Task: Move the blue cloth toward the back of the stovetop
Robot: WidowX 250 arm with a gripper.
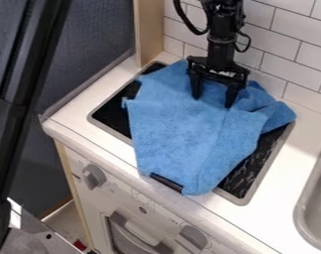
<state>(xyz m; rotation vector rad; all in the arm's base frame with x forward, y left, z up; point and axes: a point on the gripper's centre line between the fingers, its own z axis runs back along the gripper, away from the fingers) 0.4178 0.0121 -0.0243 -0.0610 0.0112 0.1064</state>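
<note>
The gripper (pixel 213 101) hung over the back part of a rumpled blue cloth (pixel 180 129), its jaws apart with blue fabric in sight between them; whether the tips pressed into it was hard to tell. The cloth lay across the black stovetop (pixel 259 158), hiding its middle and much of its back edge, and left dark strips bare at the left and right. One corner hung over the stovetop's front edge, beside a short black strip (pixel 166 183), perhaps a tag or trim. The right edge of the view cut off the sink (pixel 316 208), and the bottom edge cropped the oven (pixel 133 225).
</note>
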